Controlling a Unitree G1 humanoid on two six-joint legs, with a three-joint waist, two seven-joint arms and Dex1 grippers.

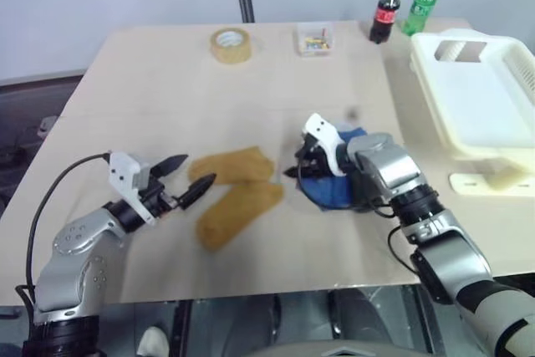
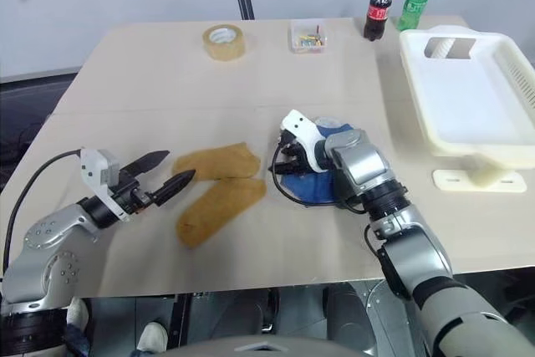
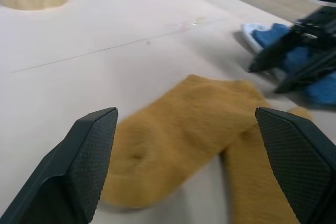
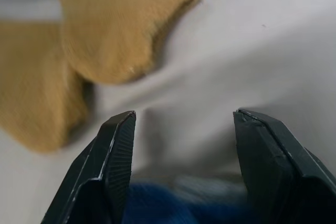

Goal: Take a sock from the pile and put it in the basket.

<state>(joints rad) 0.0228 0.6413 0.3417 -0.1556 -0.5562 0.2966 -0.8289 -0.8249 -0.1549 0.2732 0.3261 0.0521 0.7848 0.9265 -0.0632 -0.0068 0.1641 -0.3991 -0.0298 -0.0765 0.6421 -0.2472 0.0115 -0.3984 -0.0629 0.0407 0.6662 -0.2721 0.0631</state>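
Two soft mustard-yellow fabric socks (image 1: 236, 194) lie flat on the beige table (image 1: 167, 89), well apart from the cream-white slotted plastic basket (image 1: 481, 89). The left claw (image 1: 185, 178) is spread wide beside them for a grasp; the right claw (image 4: 181, 145), parted and empty, is held over blue socks (image 1: 330, 190).

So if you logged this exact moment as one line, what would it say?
left gripper: open, empty, at mustard socks | right gripper: open, empty, over blue sock | basket: no sock seen inside | stage: pre-grasp
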